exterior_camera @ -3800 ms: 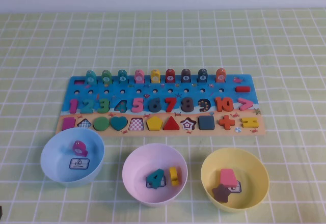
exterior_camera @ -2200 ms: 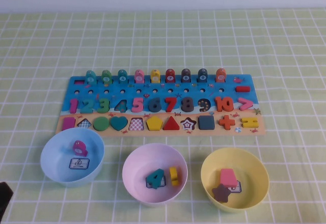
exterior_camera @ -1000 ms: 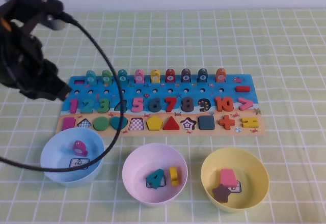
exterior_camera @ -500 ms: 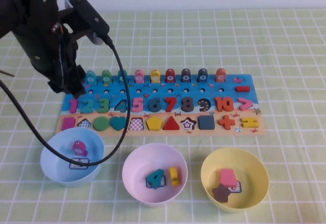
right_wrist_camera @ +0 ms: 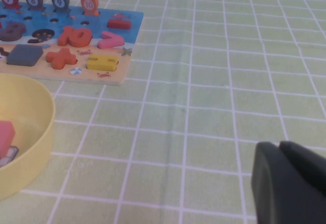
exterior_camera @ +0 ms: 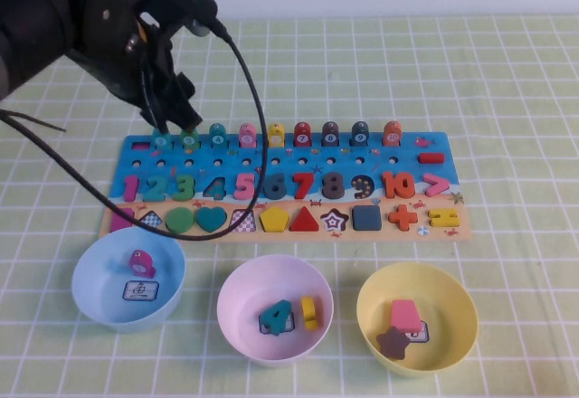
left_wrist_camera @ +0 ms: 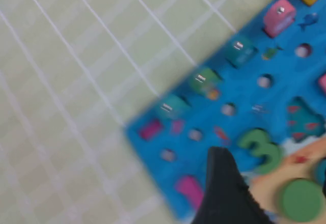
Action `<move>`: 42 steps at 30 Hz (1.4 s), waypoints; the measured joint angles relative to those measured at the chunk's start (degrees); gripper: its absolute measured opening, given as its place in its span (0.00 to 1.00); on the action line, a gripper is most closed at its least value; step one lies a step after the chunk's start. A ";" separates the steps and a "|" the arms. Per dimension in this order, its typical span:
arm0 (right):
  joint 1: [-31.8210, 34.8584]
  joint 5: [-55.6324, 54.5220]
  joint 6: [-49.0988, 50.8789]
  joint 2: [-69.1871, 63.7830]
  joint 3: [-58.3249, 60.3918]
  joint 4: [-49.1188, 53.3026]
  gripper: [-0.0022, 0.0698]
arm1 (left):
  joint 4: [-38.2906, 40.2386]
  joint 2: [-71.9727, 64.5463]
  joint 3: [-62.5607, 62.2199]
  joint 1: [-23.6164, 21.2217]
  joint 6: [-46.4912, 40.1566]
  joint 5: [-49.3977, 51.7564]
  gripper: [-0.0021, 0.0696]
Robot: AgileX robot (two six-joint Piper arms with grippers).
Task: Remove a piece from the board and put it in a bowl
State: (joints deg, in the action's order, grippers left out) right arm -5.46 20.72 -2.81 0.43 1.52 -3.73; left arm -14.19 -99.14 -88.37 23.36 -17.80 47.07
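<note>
Our left gripper (exterior_camera: 172, 119) hovers right above the green piece (exterior_camera: 189, 135); it holds nothing. That piece sits on the board (exterior_camera: 398, 149). Lifting it into the blue bowl (exterior_camera: 90, 280) is left. Our right gripper (right_wrist_camera: 288, 183) waits far away.

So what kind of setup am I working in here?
Likely a tabletop test station: green checked cloth, a number board and three sorting bowls. Left gripper hovers over the pegs; right gripper sits parked.
</note>
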 joint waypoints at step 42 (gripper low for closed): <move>0.00 0.09 0.00 0.00 0.00 0.00 0.01 | 16.23 -29.42 -34.90 -7.11 13.00 22.85 0.53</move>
State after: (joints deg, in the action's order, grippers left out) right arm -5.46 20.80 -2.81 0.43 1.52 -3.73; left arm 2.04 -128.55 -123.26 16.25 -4.81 69.92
